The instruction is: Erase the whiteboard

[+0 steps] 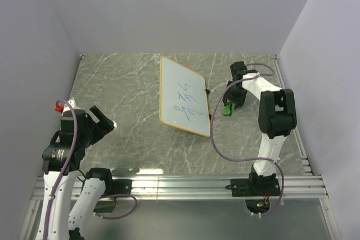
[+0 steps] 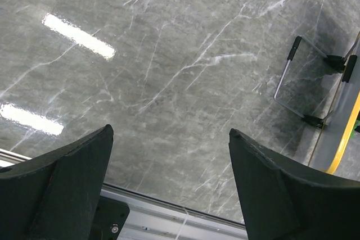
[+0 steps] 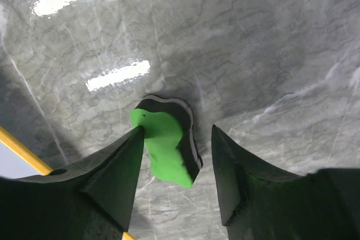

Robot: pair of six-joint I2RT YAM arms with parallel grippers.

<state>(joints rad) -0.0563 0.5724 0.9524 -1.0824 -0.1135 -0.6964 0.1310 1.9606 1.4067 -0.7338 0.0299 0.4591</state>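
The whiteboard (image 1: 183, 96), white with an orange-tan rim and blue scribbles, stands mid-table, propped on a wire stand (image 2: 298, 82). Its rim shows at the edge of the left wrist view (image 2: 350, 133) and the right wrist view (image 3: 22, 149). A small green eraser (image 1: 226, 108) with a black and white pad lies just right of the board. My right gripper (image 1: 228, 104) straddles the eraser (image 3: 163, 144): one finger touches its green side, while a gap separates the other finger from it. My left gripper (image 1: 104, 117) hangs open over bare table at the near left (image 2: 171, 130).
An aluminium rail (image 1: 180, 184) runs along the near edge, also visible below the left fingers (image 2: 169, 217). White walls enclose the table at the back and on both sides. The grey marble tabletop (image 1: 129, 82) stretches left of the board.
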